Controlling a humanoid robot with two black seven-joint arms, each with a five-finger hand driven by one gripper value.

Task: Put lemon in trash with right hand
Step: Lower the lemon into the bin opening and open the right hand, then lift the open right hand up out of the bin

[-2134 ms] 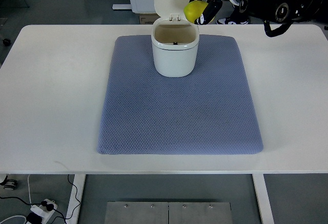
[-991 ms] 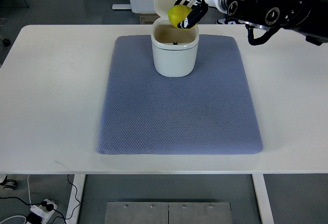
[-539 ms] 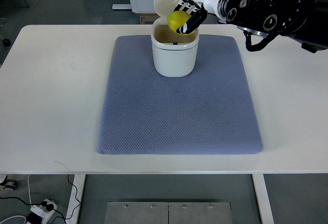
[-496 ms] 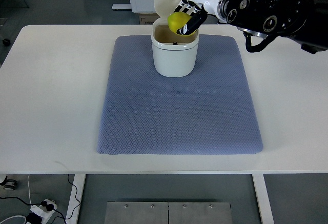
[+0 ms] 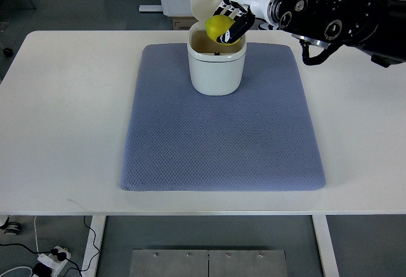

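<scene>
Since two seconds ago my right hand [image 5: 232, 21] has swung left; it now grips the lemon [image 5: 217, 28], directly above the open trash can [image 5: 216, 61].

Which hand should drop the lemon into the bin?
Right. The right hand already grips the lemon over the open bin; no left arm is in view.

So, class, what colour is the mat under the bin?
Blue-grey textured fabric mat, clearest in the top view.
</scene>
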